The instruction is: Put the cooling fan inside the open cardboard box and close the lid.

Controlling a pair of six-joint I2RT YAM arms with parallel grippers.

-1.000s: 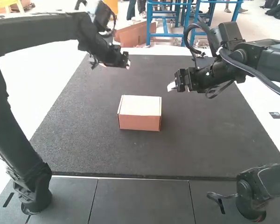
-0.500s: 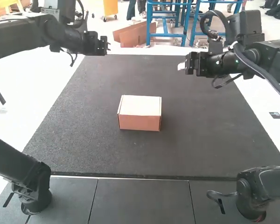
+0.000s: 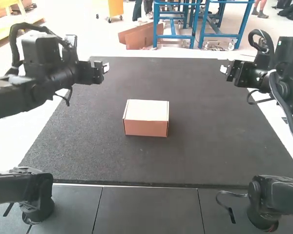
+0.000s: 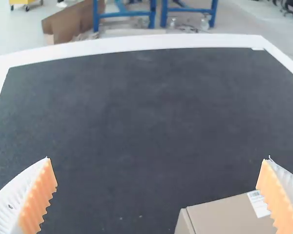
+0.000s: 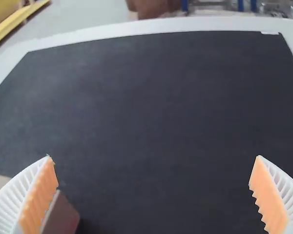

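High view, cardboard box (image 3: pixel 146 118): it is set near the middle of the black mat (image 3: pixel 215 146), which is spread on the pale counter (image 3: pixel 19 139). The lid is seen folded down flat, and the box is touched by nothing.
High view, left gripper (image 3: pixel 102 68): it is held off the mat, to the left of the box and on its far side, well apart from it. The tip is pointed across toward the box's side of the mat.
High view, right gripper (image 3: pixel 228 71): it is held to the right of the box and on its far side, also well apart. Its tip is turned toward the left gripper, with the box nearer than both and between them.
Left wrist view, left gripper (image 4: pixel 156 165): the white ribbed fingers (image 4: pixel 24 204) with orange pads are spread wide, and nothing is held. One top corner of the box (image 4: pixel 224 219) is seen between them, close beside one pad, with bare mat (image 4: pixel 136 97) beyond it.
Right wrist view, right gripper (image 5: pixel 151 163): the fingers (image 5: pixel 268 195) are spread wide, and nothing is held. A small part of the box (image 5: pixel 63 220) is seen just beside one finger, and the mat (image 5: pixel 151 87) lies beyond.
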